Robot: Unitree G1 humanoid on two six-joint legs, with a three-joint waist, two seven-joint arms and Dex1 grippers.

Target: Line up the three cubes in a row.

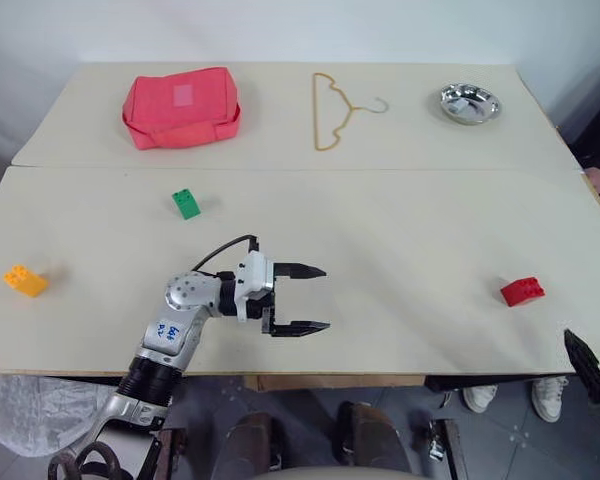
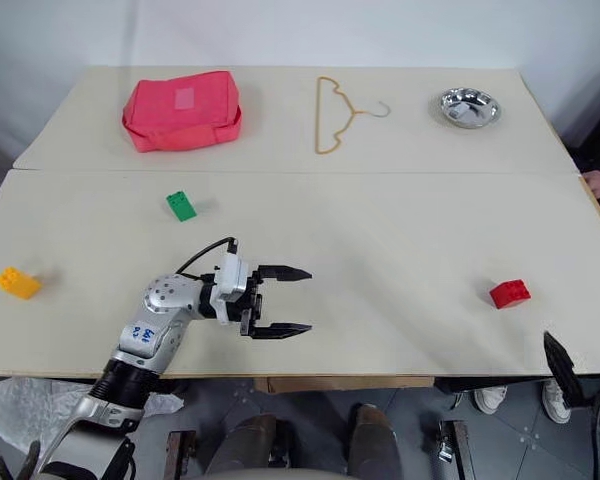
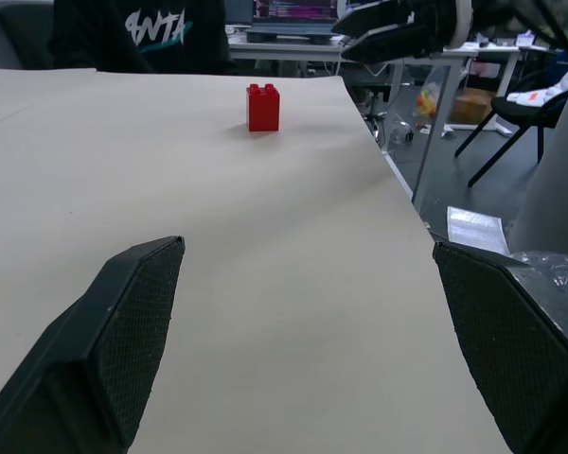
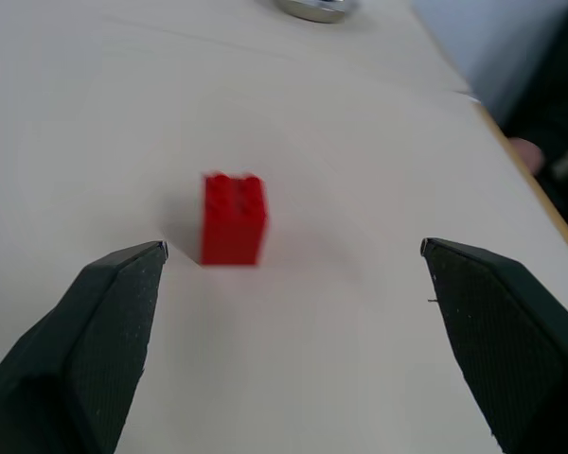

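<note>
On the pale surface (image 1: 400, 230) lie three small studded plastic cubes, well apart from one another. The green cube (image 1: 186, 203) sits left of the middle, standing upright. The orange-yellow cube (image 1: 25, 281) rests near the left edge, also upright. The red cube (image 1: 521, 291) stands toward the right edge near the front; in the wrist views it stands upright with its studs on top.

The left gripper (image 1: 305, 298) hovers over the front middle of the surface, pointing right toward the red cube, its two black fingers spread wide and holding nothing. The right gripper (image 4: 293, 331) has its fingers wide apart as well, empty, with the red cube ahead between them but not touched.

Along the far side lie a red fabric pouch (image 1: 182, 108), a tan wire hanger (image 1: 335, 108) and a small metal bowl (image 1: 470, 103).

A blue-ink label on the left forearm carries writing too small to read. White letters on a person's dark shirt (image 3: 156, 28) read roughly "ANTA".
</note>
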